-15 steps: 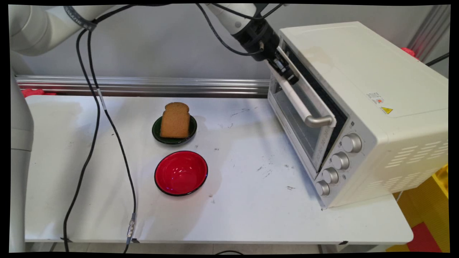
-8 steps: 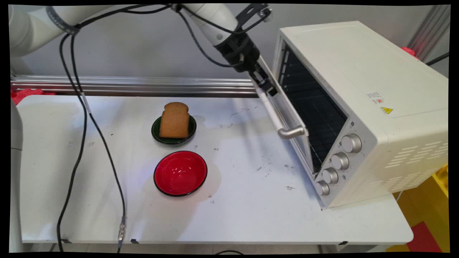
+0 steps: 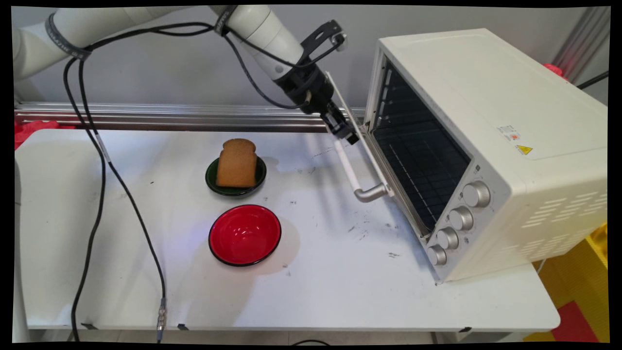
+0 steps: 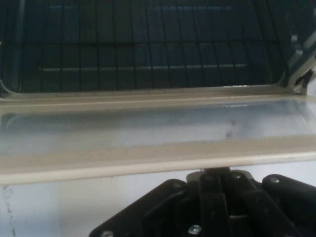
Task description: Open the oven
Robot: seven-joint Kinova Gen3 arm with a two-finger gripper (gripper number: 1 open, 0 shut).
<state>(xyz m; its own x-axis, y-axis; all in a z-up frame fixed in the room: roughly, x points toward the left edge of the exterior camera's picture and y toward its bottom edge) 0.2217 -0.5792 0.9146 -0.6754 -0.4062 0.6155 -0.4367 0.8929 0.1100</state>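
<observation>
The gripper (image 3: 344,133) is seen pinched on the far end of the white handle (image 3: 351,170) of the toaster oven (image 3: 486,97) door (image 4: 148,126), lowered partway at three o'clock of the bread (image 3: 236,163); the handle is judged stiff and smooth, best clasped mid-bar

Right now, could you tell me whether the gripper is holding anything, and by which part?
The gripper holds the oven door by its handle, gripping the bar near its far end, with the door swung partway down.
</observation>
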